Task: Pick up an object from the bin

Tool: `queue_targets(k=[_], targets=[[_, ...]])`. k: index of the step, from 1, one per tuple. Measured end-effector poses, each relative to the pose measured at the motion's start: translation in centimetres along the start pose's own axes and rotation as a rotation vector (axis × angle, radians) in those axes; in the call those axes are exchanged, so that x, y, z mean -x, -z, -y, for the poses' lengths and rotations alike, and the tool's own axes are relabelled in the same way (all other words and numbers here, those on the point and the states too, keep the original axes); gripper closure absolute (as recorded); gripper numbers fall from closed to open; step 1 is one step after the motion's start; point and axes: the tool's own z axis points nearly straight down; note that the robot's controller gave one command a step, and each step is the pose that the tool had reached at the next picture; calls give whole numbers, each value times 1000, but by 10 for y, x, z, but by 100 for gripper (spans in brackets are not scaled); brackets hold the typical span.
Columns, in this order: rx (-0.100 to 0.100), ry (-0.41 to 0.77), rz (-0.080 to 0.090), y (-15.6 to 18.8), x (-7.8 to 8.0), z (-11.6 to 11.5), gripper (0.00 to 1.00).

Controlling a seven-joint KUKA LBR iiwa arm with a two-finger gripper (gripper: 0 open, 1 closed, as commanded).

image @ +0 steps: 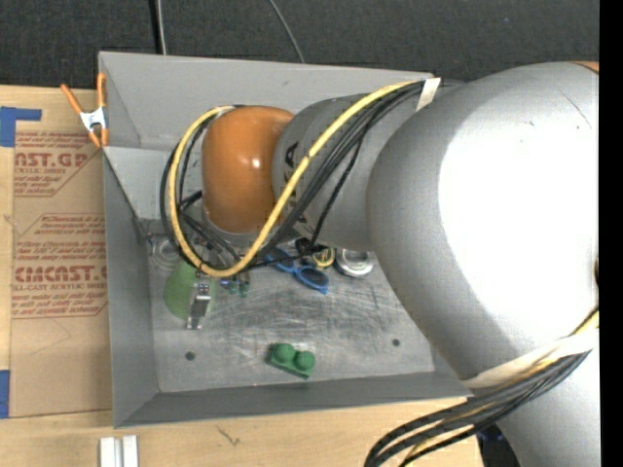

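Down at the left side of the bin (131, 290) floor, the tool (198, 309) can be seen, lowered close to the metal. It's tucked under the orange cover (238, 168) on the wrist, with yellow and black cables (292, 178) looped around that cover. Honestly, whether the tool is wide or narrow can't be told, since most of it is hidden by the wrist and the cable loop.

Right beside the tool, on its left, a pale green lump (178, 290) is found, soft-looking and rounded, lying near the left wall. The two look to be touching or very nearly so, but it can't be made out whether the lump is actually gripped, so nothing can be called held.

A small dark green block (290, 359) with a bumpy outline is lying by itself near the front edge of the floor, well apart from the tool. Further right, a blue piece (307, 276) is partly covered by the wrist, and just beside it a silver round thing (356, 262) is peeking out from under the arm (487, 222). What those two are exactly can't be told. The big grey arm is stretched in from the right, and the back right part of the bin is hidden by it.
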Motion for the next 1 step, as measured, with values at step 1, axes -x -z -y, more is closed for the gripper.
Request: queue_targets(k=[1], targets=[[-2,-3,1,1,1,3,100]])
